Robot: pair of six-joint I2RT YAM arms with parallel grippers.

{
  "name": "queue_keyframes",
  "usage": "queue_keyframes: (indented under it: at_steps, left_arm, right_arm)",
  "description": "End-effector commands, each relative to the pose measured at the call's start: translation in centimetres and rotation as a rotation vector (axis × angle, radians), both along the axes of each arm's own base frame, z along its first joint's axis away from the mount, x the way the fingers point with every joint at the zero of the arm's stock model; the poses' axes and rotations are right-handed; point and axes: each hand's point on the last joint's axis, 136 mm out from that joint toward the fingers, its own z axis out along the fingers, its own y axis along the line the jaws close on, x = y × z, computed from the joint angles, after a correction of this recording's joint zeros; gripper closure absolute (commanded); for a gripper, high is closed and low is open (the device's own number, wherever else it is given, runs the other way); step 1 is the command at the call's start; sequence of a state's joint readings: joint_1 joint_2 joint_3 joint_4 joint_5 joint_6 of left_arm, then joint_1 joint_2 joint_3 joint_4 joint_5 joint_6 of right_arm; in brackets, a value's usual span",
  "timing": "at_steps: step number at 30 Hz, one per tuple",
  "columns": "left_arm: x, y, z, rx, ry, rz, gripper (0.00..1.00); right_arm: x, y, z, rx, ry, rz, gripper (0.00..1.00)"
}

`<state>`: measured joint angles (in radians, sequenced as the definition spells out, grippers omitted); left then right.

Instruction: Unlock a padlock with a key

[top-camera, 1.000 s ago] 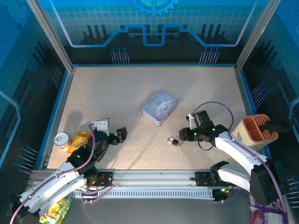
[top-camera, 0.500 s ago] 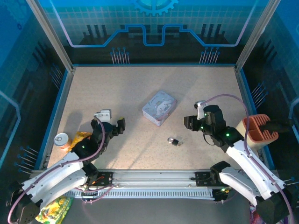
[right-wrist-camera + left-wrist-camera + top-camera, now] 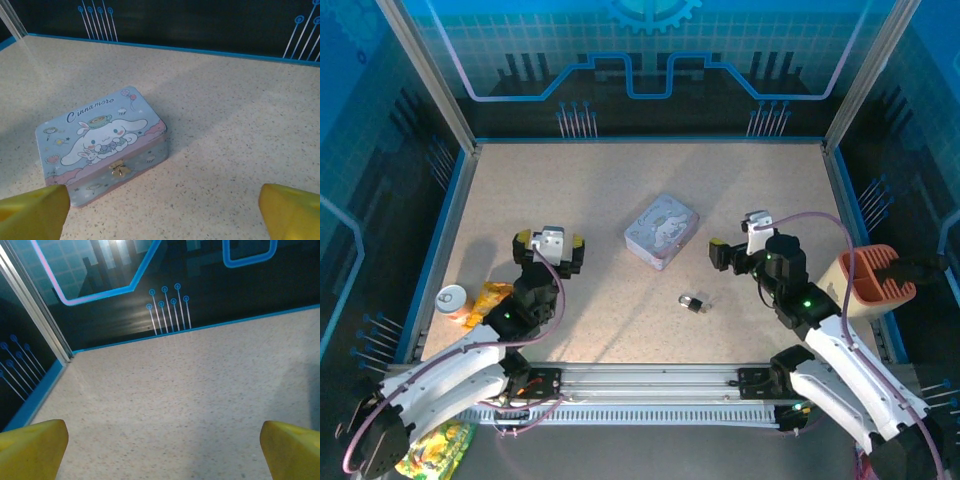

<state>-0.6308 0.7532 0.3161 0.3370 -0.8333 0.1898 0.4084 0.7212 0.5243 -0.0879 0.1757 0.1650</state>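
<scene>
Your padlock (image 3: 692, 302) lies flat on the desk (image 3: 620, 180), low and right of centre in the top view. It sits below the gap between the tin (image 3: 662, 230) and your right hand (image 3: 733, 256), and nothing touches it. It is too small there to tell whether the shackle has sprung. The key is too small to tell apart from the lock. A pale speck rests against the lock's lower right side and may be the key, but that is only a guess.

Your right hand is released. In its wrist view the yellow fingertips (image 3: 32, 210) stand wide apart at the lower corners, with bare desk between them. It faces the tin, whose clasp is turned toward that camera, so the padlock falls below its line of sight. You probably have it held up and clear there so it cannot nudge the lock.

Your left hand (image 3: 549, 246) is released too, tips spread and grasping nothing. It sits at centre left of the top view, looking toward the far wall and well apart from the padlock, most likely parked out of the way.

With both hands empty, I cannot say whether the lock is open. If you go back in, pin the body first, since something this light will likely skid on the smooth desk.
</scene>
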Motion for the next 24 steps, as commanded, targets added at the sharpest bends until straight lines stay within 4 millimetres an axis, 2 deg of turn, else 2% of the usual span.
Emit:
queue_keyframes:
  at_steps: [1, 7, 13, 20, 23, 24]
  left_arm:
    - [1.0, 0.8, 1.6, 0.052, -0.069, 0.027, 0.01]
    - [2.4, 2.3, -0.7, -0.006, -0.066, 0.029, 0.01]
    - [4.7, 4.6, -3.8, -0.066, -0.016, 0.068, 0.01]
    - [7.2, 4.9, -7.2, -0.141, 0.005, 0.037, 0.01]
    - [7.9, 4.6, -7.8, -0.149, -0.022, -0.007, 0.01]
    - [8.1, 4.9, -8.6, -0.162, -0.003, 0.0, 0.01]
  right_arm:
    - [1.2, -0.2, 2.1, 0.004, -0.156, -0.01, 0.0]
    - [3.3, -0.6, 1.2, -0.106, -0.218, -0.035, 0.0]
    - [5.8, -1.4, -1.6, -0.168, -0.232, -0.08, 0.0]
    - [7.6, -2.9, -5.4, -0.308, -0.197, -0.125, 0.0]
    - [7.8, -3.7, -6.1, -0.322, -0.224, -0.165, 0.0]
    - [7.8, -3.8, -6.2, -0.324, -0.236, -0.17, 0.0]
